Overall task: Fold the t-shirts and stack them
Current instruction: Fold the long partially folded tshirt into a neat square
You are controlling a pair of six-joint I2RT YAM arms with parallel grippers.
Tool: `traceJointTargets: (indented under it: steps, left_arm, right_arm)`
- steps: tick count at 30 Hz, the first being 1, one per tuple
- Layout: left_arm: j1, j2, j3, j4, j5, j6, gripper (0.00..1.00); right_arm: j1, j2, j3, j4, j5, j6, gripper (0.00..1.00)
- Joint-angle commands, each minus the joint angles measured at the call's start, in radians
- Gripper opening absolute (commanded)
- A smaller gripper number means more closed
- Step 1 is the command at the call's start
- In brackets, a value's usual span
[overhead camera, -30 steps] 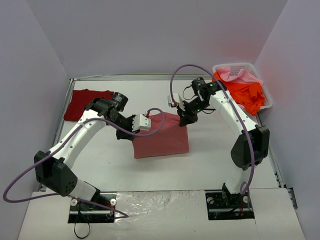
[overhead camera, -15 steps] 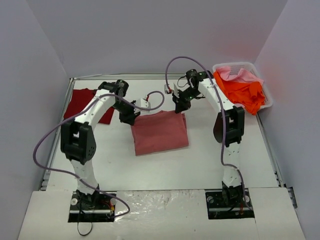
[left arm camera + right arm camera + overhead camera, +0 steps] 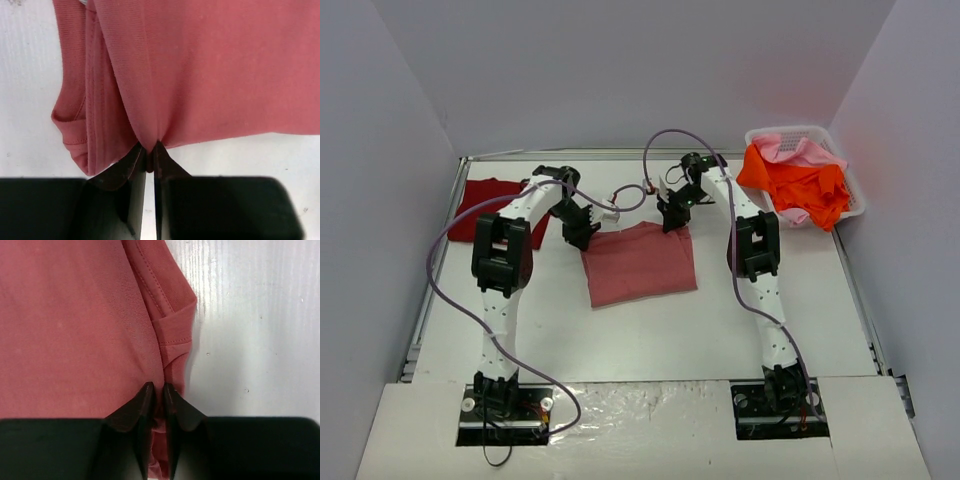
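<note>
A folded rose-red t-shirt (image 3: 640, 265) lies flat in the middle of the table. My left gripper (image 3: 588, 232) is at its far left corner, shut on a pinch of the cloth (image 3: 210, 75), with the tips (image 3: 149, 145) tight on the fold. At the far right corner my right gripper (image 3: 672, 222) has its fingers close together (image 3: 158, 386), and the shirt's edge (image 3: 75, 330) shows in the narrow gap between them. A dark crimson t-shirt (image 3: 485, 205) lies folded at the far left. Orange (image 3: 805, 185) and light pink (image 3: 790, 150) t-shirts are piled in the basket.
The white lattice basket (image 3: 855, 205) stands at the far right corner. Purple cables loop over both arms above the far edge of the shirt. A metal rim (image 3: 445, 240) runs along the table's left side.
Both arms have stretched toward the far side, taking the shirt's far edge down flat onto the table. The right fingers have parted very slightly.
</note>
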Motion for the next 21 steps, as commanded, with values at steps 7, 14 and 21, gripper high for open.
traceJointTargets:
  steps: [7,14,21]
  left_arm:
    - [0.011,-0.043,0.101,0.066,-0.027,-0.070,0.33]
    - [-0.005,-0.215,0.120,0.121,-0.124,-0.189,0.39]
    - [-0.006,-0.559,-0.212,0.445,-0.259,-0.505,0.37]
  right_arm:
    - [-0.004,-0.061,-0.029,0.049,0.112,0.058,0.44]
    - [-0.001,-0.269,-0.114,0.130,0.146,0.156,0.62]
    - [0.007,-0.530,-0.280,0.303,0.185,0.322,0.83]
